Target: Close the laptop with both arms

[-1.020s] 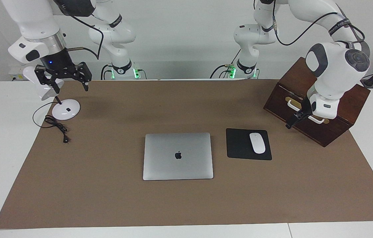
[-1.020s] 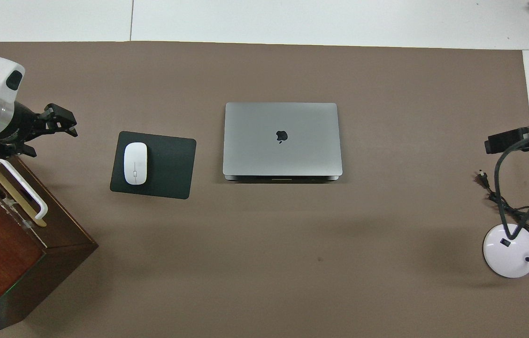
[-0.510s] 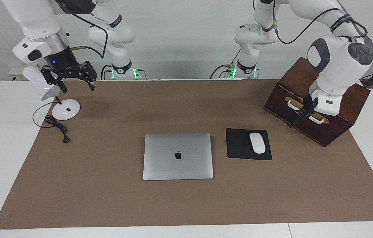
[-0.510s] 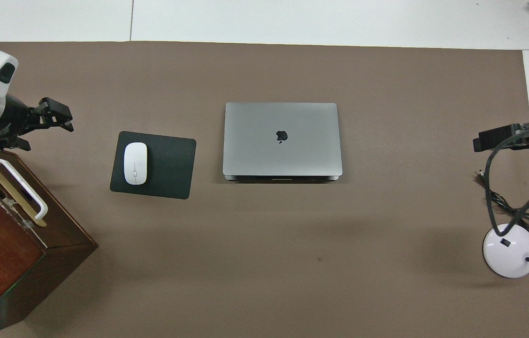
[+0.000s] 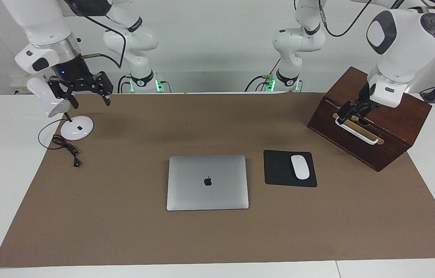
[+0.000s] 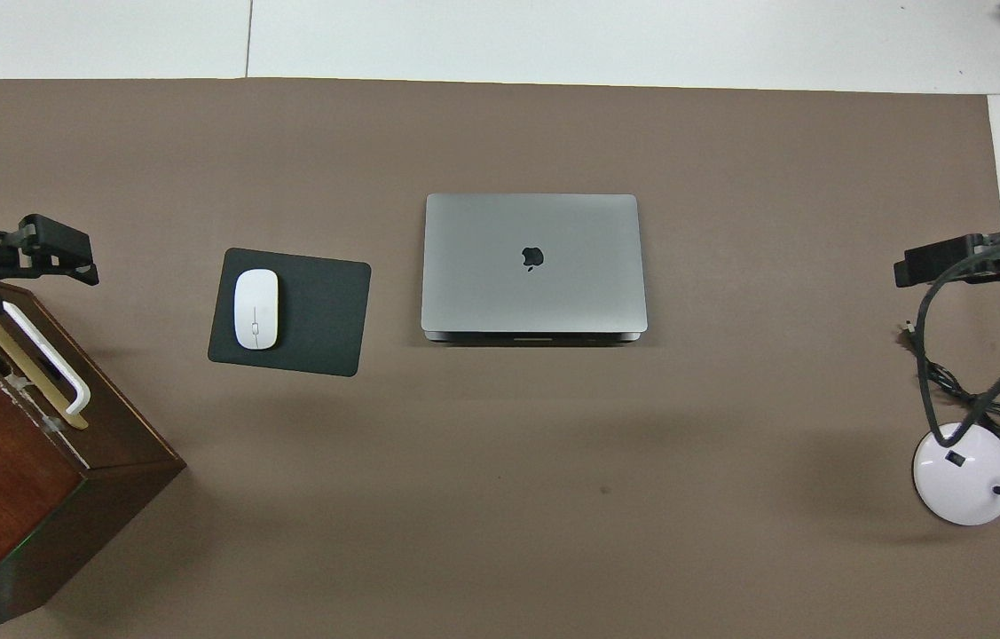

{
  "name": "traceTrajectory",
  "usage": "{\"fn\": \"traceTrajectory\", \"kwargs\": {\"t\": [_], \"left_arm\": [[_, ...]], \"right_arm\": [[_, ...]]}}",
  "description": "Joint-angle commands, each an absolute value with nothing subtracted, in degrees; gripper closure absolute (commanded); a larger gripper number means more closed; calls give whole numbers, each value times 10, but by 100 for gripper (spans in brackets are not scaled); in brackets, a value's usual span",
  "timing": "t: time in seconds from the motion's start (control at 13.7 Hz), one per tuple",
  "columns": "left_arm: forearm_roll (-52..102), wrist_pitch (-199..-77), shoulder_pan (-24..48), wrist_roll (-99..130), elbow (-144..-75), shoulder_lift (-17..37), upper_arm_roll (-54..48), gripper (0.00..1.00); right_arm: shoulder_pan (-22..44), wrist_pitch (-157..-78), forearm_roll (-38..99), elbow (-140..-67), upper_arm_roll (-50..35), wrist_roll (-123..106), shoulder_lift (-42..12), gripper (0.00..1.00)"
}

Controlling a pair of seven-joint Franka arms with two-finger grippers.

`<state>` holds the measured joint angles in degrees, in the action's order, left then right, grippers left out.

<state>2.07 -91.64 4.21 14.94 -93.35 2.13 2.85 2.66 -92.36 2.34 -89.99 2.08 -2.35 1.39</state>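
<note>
The silver-grey laptop lies flat in the middle of the brown mat. Its lid is down and the dark apple logo faces up. My right gripper hangs open and empty over the mat's edge at the right arm's end, beside the desk lamp. My left gripper is raised over the wooden box's white handle at the left arm's end, open with nothing in it. Both grippers are well away from the laptop.
A black mouse pad with a white mouse lies beside the laptop toward the left arm's end. A dark wooden box stands there too. A white desk lamp and its cable sit at the right arm's end.
My left arm has risen and drawn back from beside the box to over its handle. My right gripper shifted slightly toward the table's middle, then held. The laptop has not moved.
</note>
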Motion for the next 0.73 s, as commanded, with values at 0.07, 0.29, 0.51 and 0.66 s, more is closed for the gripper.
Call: {"fn": "traceTrajectory", "kwargs": {"t": [0.07, 0.29, 0.51, 0.66], "left_arm": [[12, -911, 42, 133, -975, -8, 26, 0], [11, -917, 34, 102, -979, -15, 9, 0], [11, -918, 34, 84, -976, -19, 6, 0], [12, -928, 33, 83, -978, -19, 4, 0]], "right_arm": [[25, -930, 29, -918, 22, -16, 28, 0], [25, -928, 29, -917, 22, -16, 28, 0], [25, -928, 29, -917, 22, -16, 28, 0], [20, -927, 29, -917, 20, -18, 28, 0]]}}
